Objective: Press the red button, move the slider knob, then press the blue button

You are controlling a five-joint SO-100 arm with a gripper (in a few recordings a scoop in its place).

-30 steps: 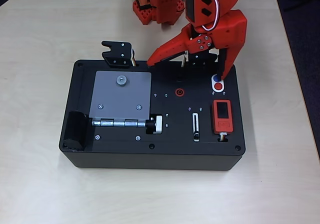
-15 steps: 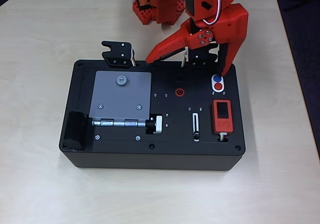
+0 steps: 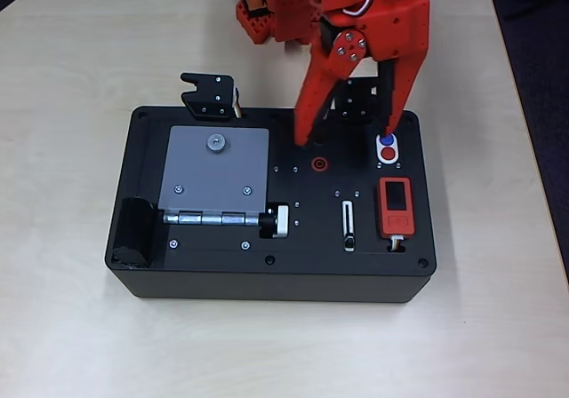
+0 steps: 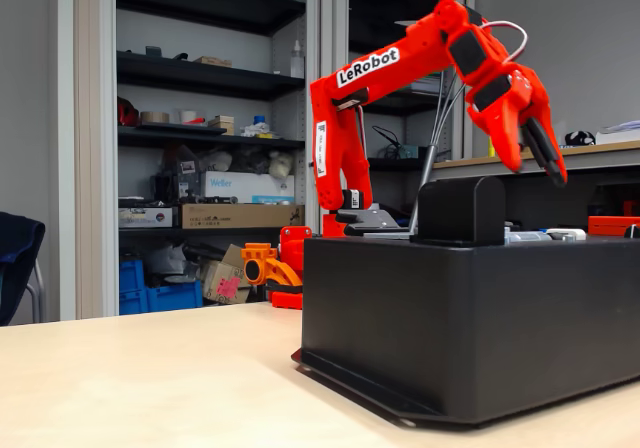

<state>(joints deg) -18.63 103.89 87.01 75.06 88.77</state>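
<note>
jaws are spread wide on your gripper, holding nothing; the slider knob sits straight below it, lower centre, its slot running vertically in the overhead view.

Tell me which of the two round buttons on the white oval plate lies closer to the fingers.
The blue button. In the overhead view it sits at the plate's far end, just beside one finger's tip, while the red button lies below it, nearer the orange device.

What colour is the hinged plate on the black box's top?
Plain grey, with silver screws; the hinged plate on the black box shows best in the overhead view.
</note>
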